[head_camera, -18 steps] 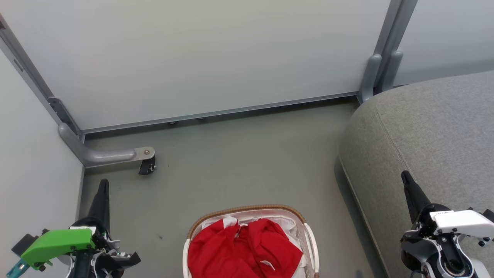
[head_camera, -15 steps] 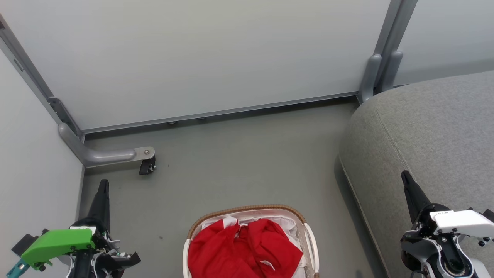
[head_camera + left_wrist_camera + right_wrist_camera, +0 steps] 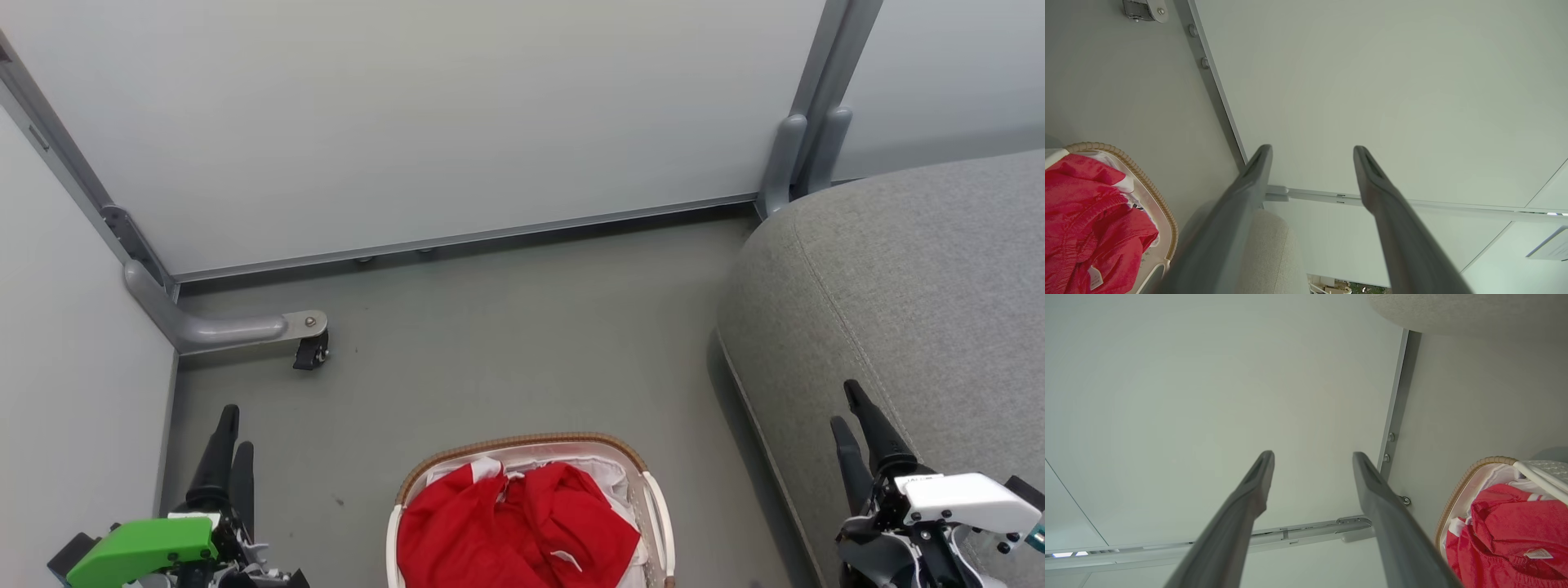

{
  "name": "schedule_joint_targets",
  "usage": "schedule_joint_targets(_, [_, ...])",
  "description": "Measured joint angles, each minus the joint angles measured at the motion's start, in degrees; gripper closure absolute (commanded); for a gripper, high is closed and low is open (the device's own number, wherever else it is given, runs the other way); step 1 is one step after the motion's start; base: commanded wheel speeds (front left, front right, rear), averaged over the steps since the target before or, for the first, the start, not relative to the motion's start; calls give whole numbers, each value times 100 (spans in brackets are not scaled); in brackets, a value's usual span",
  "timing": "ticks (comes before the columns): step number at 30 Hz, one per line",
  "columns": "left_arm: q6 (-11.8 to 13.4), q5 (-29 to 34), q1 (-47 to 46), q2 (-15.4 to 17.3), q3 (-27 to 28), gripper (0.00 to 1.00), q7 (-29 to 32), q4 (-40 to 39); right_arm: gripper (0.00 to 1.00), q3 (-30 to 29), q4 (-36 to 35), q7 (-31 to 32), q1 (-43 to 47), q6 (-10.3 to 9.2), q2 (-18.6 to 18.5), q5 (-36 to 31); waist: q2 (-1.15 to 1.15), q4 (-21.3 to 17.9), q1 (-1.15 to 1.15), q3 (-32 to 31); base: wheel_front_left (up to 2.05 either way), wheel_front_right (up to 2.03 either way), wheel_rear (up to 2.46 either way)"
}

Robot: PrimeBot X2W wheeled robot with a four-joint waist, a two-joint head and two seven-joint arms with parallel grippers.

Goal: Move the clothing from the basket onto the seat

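Observation:
The clothing (image 3: 514, 523) is a bright red heap with white trim lying in the basket (image 3: 522, 441), a white basket with a brown woven rim at the bottom centre of the head view. The grey seat (image 3: 914, 286) rises on the right. My left gripper (image 3: 237, 427) hangs open over the floor left of the basket, with nothing between its fingers. My right gripper (image 3: 843, 402) is open too, in front of the seat's edge, right of the basket. In the left wrist view the open left gripper (image 3: 1312, 147) points at a wall panel, with the clothing (image 3: 1086, 212) at lower left. In the right wrist view the open right gripper (image 3: 1313, 453) has the clothing (image 3: 1511, 531) at lower right.
Pale wall panels (image 3: 449, 122) close off the back and left. A grey metal foot (image 3: 212, 327) with a black caster (image 3: 310, 351) juts onto the floor at left. A grey post (image 3: 804, 155) stands by the seat's far corner. Bare grey floor (image 3: 522, 327) lies beyond the basket.
Both grippers have dropped lower in the head view and opened, so two fingers of each show now instead of one. The basket, clothing and seat have not moved.

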Motion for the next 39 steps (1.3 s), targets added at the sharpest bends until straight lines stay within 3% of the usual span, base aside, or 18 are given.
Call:
schedule_joint_targets(10, [1, 43, 66, -5, -260, 0, -260, -8, 0, 111, 20, -260, 69, 0, 13, -134, 0, 1, 0, 7, 0, 0, 0])
schedule_joint_targets(19, [1, 443, 68, -4, -437, 0, -493, -176, 0, 30, -14, -491, 70, 0, 7, -773, 0, 5, 0, 15, 0, 0, 0])
schedule_joint_targets(33, [9, 2227, 65, 0, -661, 0, -816, -659, 0, -62, -530, -811, 69, 0, -12, -2580, 0, 23, 0, 41, 0, 0, 0])
schedule_joint_targets(39, [145, 3077, 59, 2, -827, 0, -936, -845, 0, 35, -731, -924, 71, 0, -19, -3495, 0, 29, 0, 50, 0, 0, 0])
